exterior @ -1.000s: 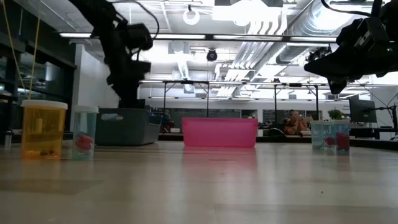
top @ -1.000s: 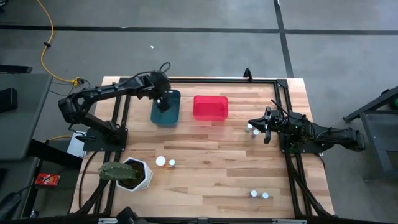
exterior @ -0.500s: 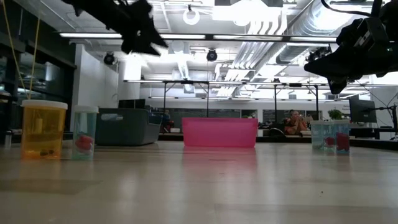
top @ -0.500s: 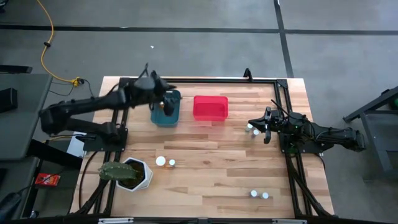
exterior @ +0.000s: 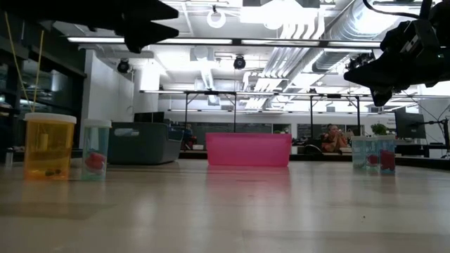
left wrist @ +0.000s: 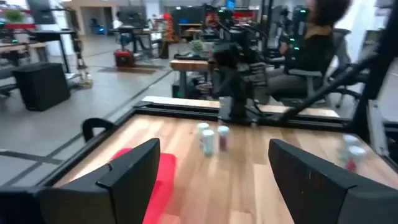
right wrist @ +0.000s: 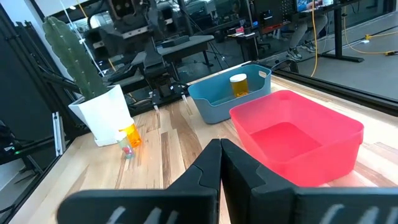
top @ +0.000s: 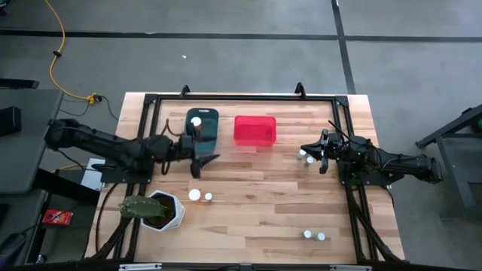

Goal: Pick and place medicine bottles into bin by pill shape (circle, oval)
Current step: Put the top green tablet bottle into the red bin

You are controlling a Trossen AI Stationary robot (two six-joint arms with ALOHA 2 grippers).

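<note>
High view: we see the left end effector (top: 202, 156) drawn back off the dark teal rectangular plastic bin (top: 202, 128) it stood over a second ago, now hanging spread wide and empty above the wooden bench (top: 256, 203) just in front of that bin. An amber medicine bottle with a round white cap (top: 196, 122) now stands inside the teal bin, which the right wrist view confirms. The bright red rectangular plastic bin (top: 254, 129) beside it is unchanged. The right end effector (top: 318, 155) has not moved: clenched shut, holding nothing, next to two small white-capped bottles (top: 305, 157). We also see one pair of bottles (top: 201, 196) near the white hexagonal plant pot (top: 167, 211) and another pair (top: 314, 235) toward the front right.
</note>
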